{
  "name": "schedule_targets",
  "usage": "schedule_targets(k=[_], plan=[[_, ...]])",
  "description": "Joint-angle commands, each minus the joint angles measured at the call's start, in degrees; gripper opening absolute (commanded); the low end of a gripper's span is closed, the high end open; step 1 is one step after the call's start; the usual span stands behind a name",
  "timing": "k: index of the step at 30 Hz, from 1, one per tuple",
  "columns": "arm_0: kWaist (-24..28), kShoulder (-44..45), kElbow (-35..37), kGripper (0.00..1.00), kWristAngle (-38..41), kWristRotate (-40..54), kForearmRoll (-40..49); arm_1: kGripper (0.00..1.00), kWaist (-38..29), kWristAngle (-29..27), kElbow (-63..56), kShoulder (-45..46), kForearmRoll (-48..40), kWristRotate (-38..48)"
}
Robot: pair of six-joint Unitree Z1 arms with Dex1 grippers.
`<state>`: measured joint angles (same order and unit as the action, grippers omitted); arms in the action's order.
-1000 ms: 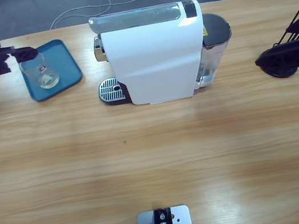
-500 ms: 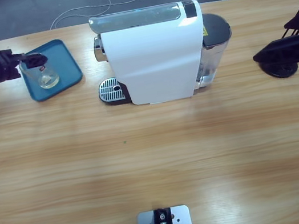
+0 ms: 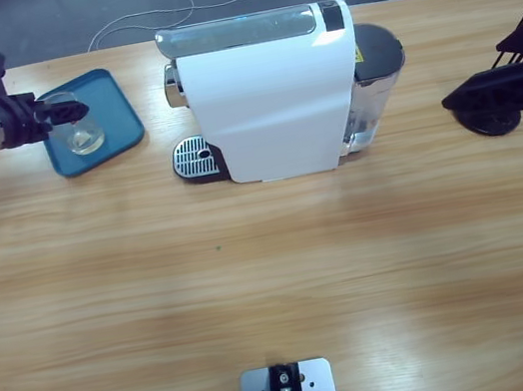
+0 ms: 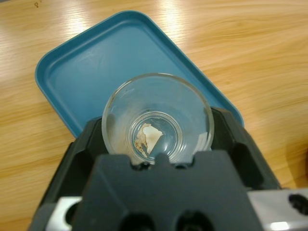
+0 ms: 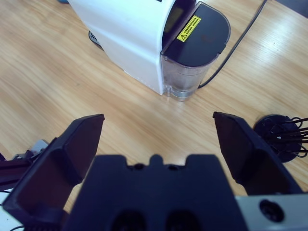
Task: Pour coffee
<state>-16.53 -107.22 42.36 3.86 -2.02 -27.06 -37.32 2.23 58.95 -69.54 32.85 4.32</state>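
A small clear glass (image 4: 158, 103) stands between the two black jaws of my left gripper (image 4: 159, 126), which is shut on it just over the blue tray (image 4: 91, 62). A thin brownish patch shows through the bottom of the glass. In the high view my left gripper (image 3: 64, 111) reaches in from the left edge to the glass (image 3: 81, 134) on the tray (image 3: 121, 114). The white coffee machine (image 3: 269, 93) stands mid-table with its round drip grate (image 3: 196, 154) at the front left. My right gripper (image 5: 158, 120) hangs open above the table, holding nothing.
The machine's water tank (image 5: 190, 57) with a yellow label faces the right wrist view, a black cable running off behind it. A black wire rack (image 3: 512, 91) stands at the table's right edge. Bare wood stretches in front of the machine.
My left gripper has slid right and slightly toward the table's front, coming onto the glass on the tray. The glass has shifted a little.
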Motion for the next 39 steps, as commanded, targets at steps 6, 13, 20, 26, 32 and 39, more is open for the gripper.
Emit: schedule_targets(k=[6,13,20,26,32,39], plan=[[-1.6,8.5,-1.7,0.0,5.0,-0.3,8.0,1.0,-0.6,0.1,-1.8,1.3,-0.7,0.9],[-10.6,13.5,2.4,0.0,6.5,3.1,18.0,1.0,-0.6,0.2,-2.5,2.9,-0.7,1.0],[-15.3,7.5,4.1,0.0,6.9,3.8,16.4,1.0,-0.6,-0.1,-5.1,7.2,0.5,1.1],[-17.5,3.4,8.3,0.0,6.9,3.7,16.0,1.0,-0.6,-0.2,-6.5,9.3,1.3,1.0],[-20.1,0.3,11.3,0.0,7.6,3.4,15.6,1.0,-0.6,-0.3,-6.7,9.6,1.6,0.5],[-21.5,-1.7,10.6,0.0,9.1,3.4,15.6,1.0,-0.6,-0.5,-7.0,10.0,1.8,0.2]])
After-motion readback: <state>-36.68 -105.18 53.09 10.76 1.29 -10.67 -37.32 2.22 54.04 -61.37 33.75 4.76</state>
